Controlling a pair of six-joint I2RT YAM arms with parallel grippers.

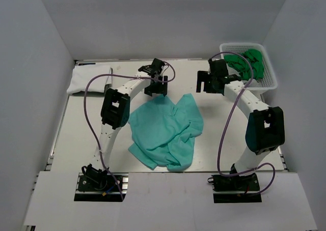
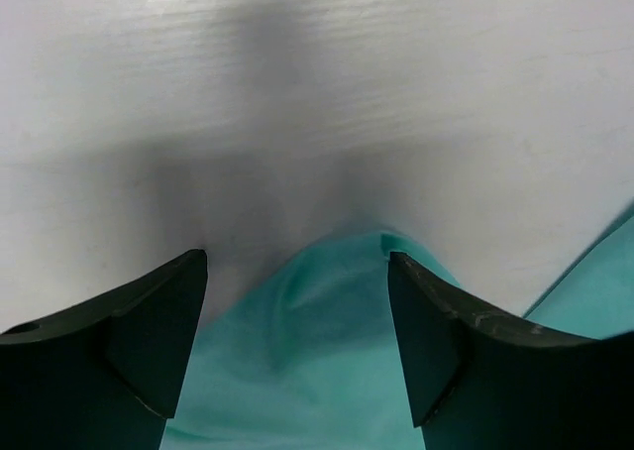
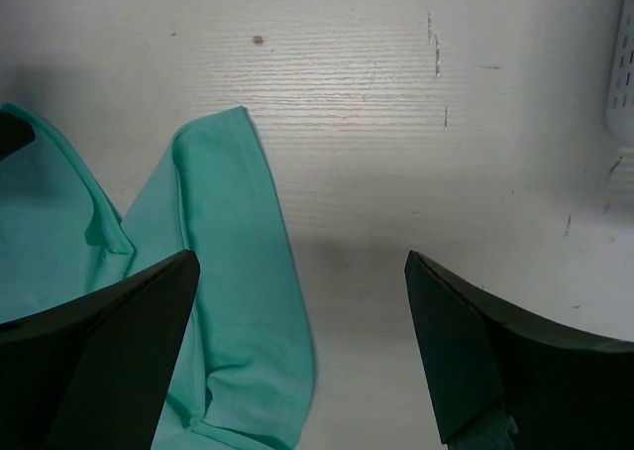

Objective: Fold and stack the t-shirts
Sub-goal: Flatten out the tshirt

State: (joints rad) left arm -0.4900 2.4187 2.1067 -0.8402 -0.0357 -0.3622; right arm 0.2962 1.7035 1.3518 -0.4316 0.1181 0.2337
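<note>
The light teal-mint t-shirt [image 1: 165,132] lies crumpled in the middle of the table. The white t-shirt [image 1: 89,78] lies folded at the far left corner. My left gripper [image 1: 157,91] is open over the teal shirt's far edge; in the left wrist view a corner of teal cloth [image 2: 317,351] lies between the spread fingers [image 2: 149,341] of the gripper [image 2: 297,262]. My right gripper [image 1: 210,82] is open and empty, to the right of the shirt's far right corner. In the right wrist view the gripper [image 3: 302,262] is above bare table, with the teal shirt [image 3: 228,272] at the left.
A white plastic lattice basket [image 1: 270,81] stands at the far right and holds a dark green garment [image 1: 247,63]; its corner shows in the right wrist view [image 3: 624,63]. Grey walls close in the table on the left, right and far sides.
</note>
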